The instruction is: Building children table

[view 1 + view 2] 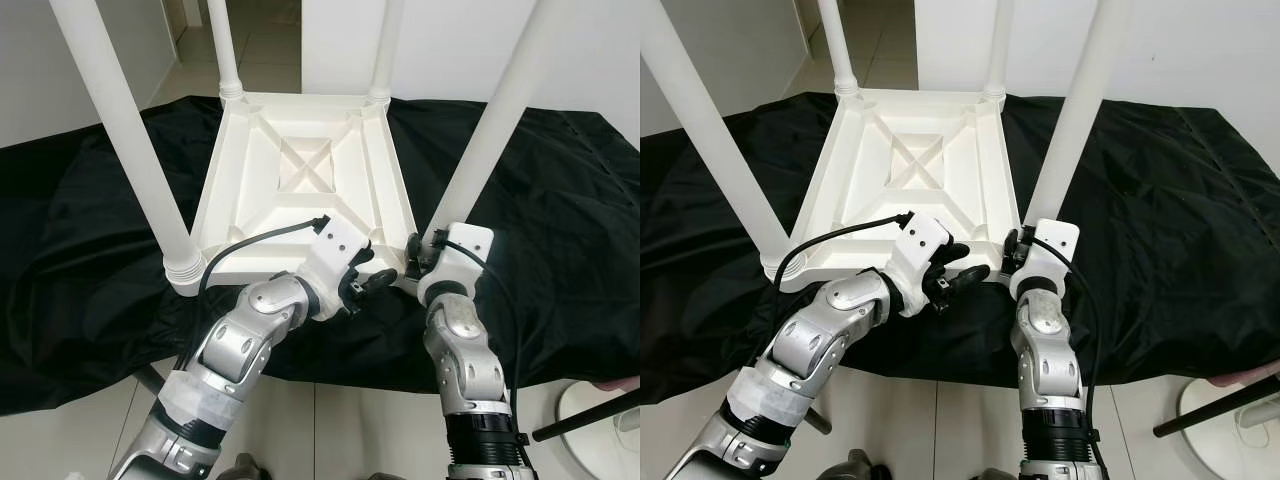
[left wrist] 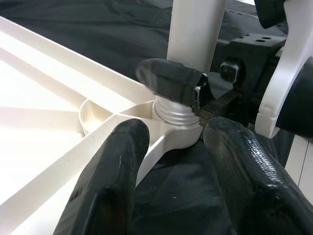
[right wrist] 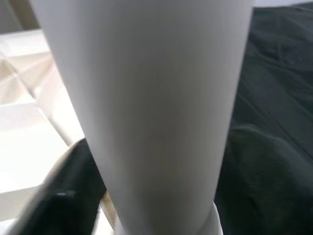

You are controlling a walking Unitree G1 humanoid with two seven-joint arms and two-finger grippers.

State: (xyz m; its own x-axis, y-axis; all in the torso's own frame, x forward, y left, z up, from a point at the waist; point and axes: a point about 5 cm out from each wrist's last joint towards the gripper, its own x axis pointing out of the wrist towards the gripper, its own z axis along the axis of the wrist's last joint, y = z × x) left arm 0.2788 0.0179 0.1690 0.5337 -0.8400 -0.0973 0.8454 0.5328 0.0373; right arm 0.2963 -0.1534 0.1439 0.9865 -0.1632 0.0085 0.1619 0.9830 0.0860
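White plastic table top (image 1: 300,160) lies inverted on black cloth (image 1: 560,200). Right gripper (image 1: 418,257) clamps the smooth round near-right leg (image 1: 500,115) at its ribbed base. Left gripper (image 1: 368,283) hovers parted beside that corner, holding nothing.

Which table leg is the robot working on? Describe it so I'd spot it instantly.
On the black cloth lies an upturned white tabletop with four legs pointing up. It is the near-right leg: alone among them, it has the right gripper clasping its base, left gripper alongside.

White children's table (image 1: 300,170) lies upside down, four legs upright
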